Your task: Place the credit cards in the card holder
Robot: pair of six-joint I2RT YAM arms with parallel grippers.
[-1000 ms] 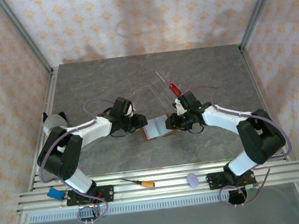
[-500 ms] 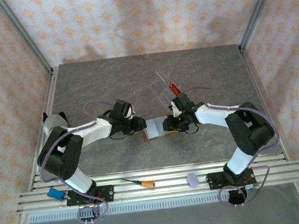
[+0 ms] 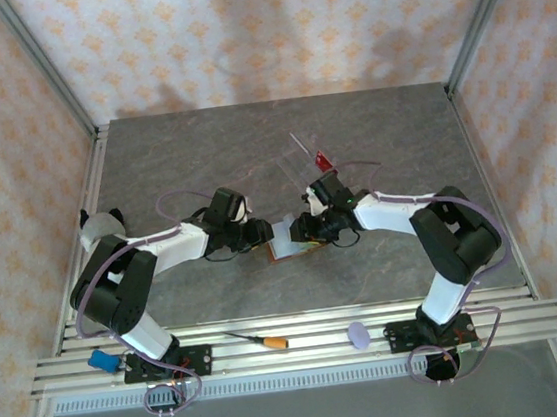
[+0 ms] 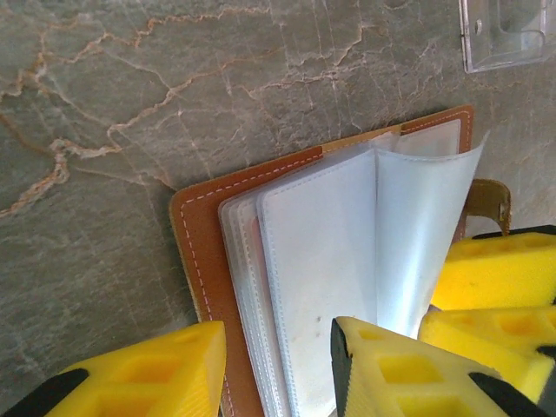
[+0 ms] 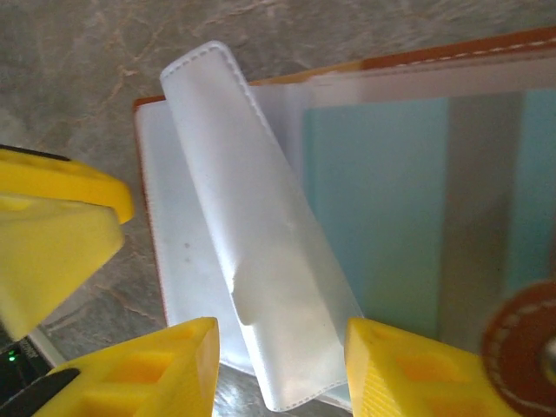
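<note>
The left gripper (image 4: 276,334) stood with jaws apart, straddling the clear sleeves (image 4: 321,261) of the open card holder (image 4: 204,252) on the table (image 3: 201,147). The teal card (image 5: 373,200) lay inside a pocket. The right gripper (image 5: 282,330) bracketed a lifted sleeve (image 5: 261,261); I couldn't tell whether it pinched. Behind, a red-handled tool lay by a clear tray (image 3: 300,176).
</note>
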